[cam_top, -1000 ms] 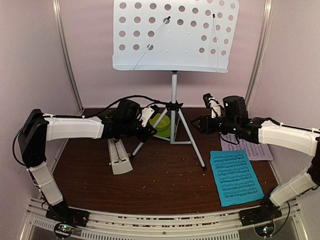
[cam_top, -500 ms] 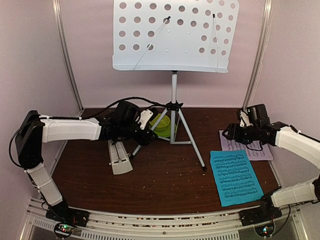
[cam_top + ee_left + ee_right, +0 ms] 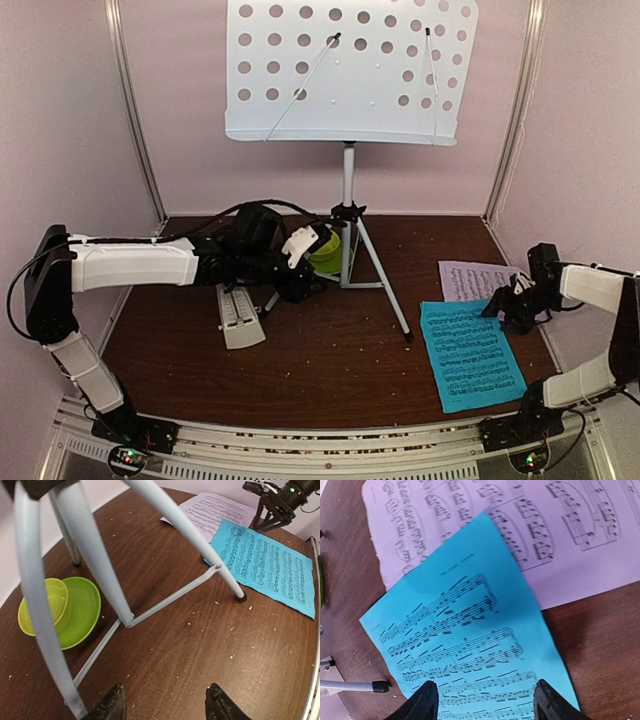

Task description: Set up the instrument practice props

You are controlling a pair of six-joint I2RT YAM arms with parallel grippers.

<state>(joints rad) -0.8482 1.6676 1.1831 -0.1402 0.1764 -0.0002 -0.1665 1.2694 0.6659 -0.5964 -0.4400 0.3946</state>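
The pale perforated music stand [image 3: 350,70] rises on its silver tripod [image 3: 348,190] at the back centre. My left gripper [image 3: 303,283] hangs open and empty just left of the tripod legs [image 3: 95,555], over bare wood. The cream metronome [image 3: 238,316] sits on the table under my left forearm. At the right, the blue music sheet [image 3: 470,355] lies flat, its top edge overlapping the pale pink sheet [image 3: 478,280]. My right gripper [image 3: 506,308] hovers open over the blue sheet [image 3: 465,630], nothing between its fingers; the pink sheet [image 3: 520,525] lies beyond.
A lime-green bowl [image 3: 325,252] rests on its saucer [image 3: 82,610] between the tripod's legs. One tripod foot [image 3: 376,686] ends close to the blue sheet's left edge. Pale walls and corner rails enclose the brown table [image 3: 330,370], which is dotted with crumbs.
My right arm swung from beside the tripod out to the right and down over the sheets. My left gripper opened and shifted slightly right, toward the tripod.
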